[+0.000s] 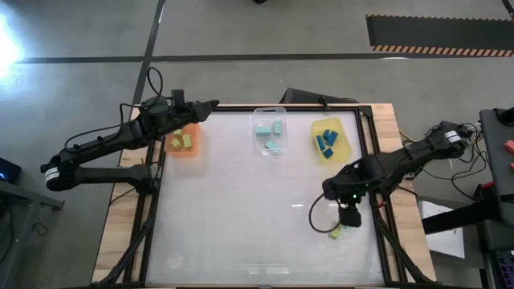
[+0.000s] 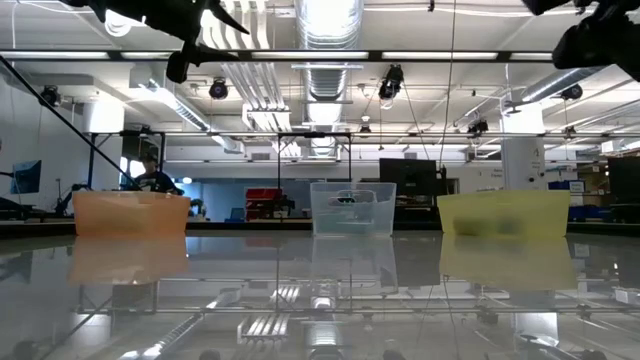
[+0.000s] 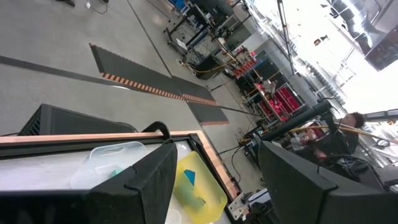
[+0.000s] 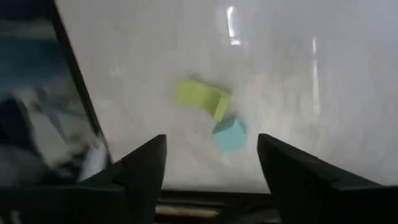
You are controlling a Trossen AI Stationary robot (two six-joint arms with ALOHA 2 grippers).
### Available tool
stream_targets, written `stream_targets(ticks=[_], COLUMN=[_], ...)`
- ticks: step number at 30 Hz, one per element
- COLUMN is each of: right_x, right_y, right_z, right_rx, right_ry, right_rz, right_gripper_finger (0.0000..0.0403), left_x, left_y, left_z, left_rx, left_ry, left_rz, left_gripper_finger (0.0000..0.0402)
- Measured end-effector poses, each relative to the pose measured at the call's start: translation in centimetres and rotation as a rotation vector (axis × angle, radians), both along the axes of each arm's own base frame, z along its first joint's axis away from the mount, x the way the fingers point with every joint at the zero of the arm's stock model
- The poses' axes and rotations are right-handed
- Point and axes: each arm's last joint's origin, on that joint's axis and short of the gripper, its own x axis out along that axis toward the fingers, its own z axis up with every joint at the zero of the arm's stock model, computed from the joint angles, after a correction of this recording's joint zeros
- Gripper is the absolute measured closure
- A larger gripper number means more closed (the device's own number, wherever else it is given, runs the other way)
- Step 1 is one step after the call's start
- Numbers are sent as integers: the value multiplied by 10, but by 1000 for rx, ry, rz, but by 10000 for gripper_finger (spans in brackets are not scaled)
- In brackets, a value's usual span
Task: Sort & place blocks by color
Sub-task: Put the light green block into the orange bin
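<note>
**Right end effector hanging over the last two loose blocks**

I am looking at the counter [image 1: 241, 209] from above. The right end effector [image 1: 350, 215] is hovering near the right edge, on the near side of the yellow tray [image 1: 330, 139]. Its fingers [image 4: 140, 171] are standing wide apart and are holding nothing. Just below it, two blocks are lying on the counter: a yellow-green block [image 4: 202, 97] and a light teal block [image 4: 229, 134]. In the right wrist view they are touching each other at a corner, and both are lying between the two open fingers but a little ahead of them. From above I am seeing only a small yellow-green spot [image 1: 336, 232] at this place, partly under the end effector.

The other blocks are already lying in the trays at the far side of the counter. The orange tray [image 1: 183, 141] at the left is carrying yellow-green blocks [image 1: 181, 141]. The clear tray [image 1: 270, 131] in the middle is carrying light teal blocks [image 1: 271, 133]. The yellow tray at the right is carrying darker blue blocks [image 1: 325, 142].

The left end effector [image 1: 210, 107] is waiting over the far left corner, just beyond the orange tray. Its fingers [image 3: 146, 183] are standing partly open, with nothing between them.
</note>
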Motion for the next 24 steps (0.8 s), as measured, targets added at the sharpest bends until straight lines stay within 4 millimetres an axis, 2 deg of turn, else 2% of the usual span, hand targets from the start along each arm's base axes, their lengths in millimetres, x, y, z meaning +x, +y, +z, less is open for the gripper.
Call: stream_targets(ticks=[7, 15, 24], right_x=[-4, -7, 5], right_y=[15, 25, 42], right_z=[-13, -41, -74], right_rx=[-20, -72, -96], right_ry=[-87, -175, -203], right_rz=[348, 549, 710], right_gripper_finger=[130, 134, 145], left_x=[0, 1, 1], left_y=[0, 0, 0], left_z=[0, -2, -3], left_rx=[5, 7, 16], left_ry=[4, 12, 22], left_rz=[0, -1, -2], left_gripper_finger=[191, 191, 191])
